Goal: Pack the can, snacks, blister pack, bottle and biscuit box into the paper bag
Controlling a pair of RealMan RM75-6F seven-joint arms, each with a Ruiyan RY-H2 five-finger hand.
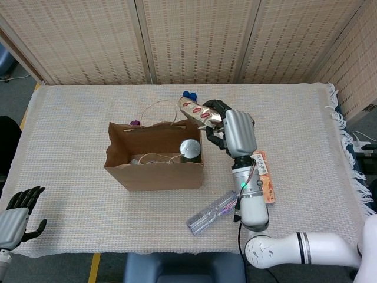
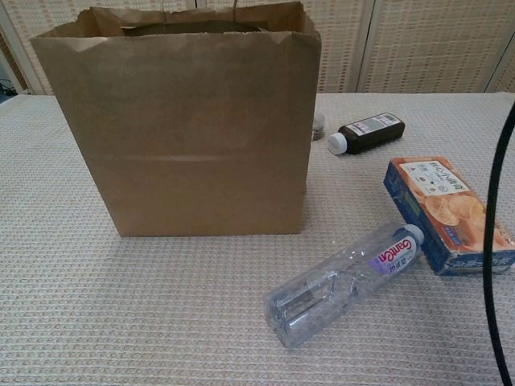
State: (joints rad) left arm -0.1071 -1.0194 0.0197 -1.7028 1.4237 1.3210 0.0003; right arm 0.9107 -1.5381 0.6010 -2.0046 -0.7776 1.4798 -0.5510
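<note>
— Woven screens stand behind a table (image 1: 70, 135) under a pale textured cloth. Where is the snack right now?

— The snack packet (image 1: 194, 111) is clamped in the fingers of the right hand (image 1: 231, 130), held up in the air in the head view. It pokes out to the left of the hand, its long axis running left and a little far, so its free end points across the far right corner of the paper bag (image 1: 154, 155).

— So which way does the bag lie from that hand?

— Left and slightly nearer. The bag's open mouth sits just left of and below the packet, and the can (image 1: 189, 148) already stands inside at the right end. I judge the packet needs only a short carry to the left before it can drop clear of the can.

— And the other hand?

— The left hand (image 1: 20, 215) hangs at the near left edge, well apart from everything, fingers spread and holding nothing. The right one is plainly the nearer.

— What else waits outside the bag?

— The water bottle (image 2: 344, 281) lies on its side near the biscuit box (image 2: 447, 213), to the right of the bag. A dark bottle (image 2: 368, 131) lies farther back. I can't make out a blister pack.
</note>
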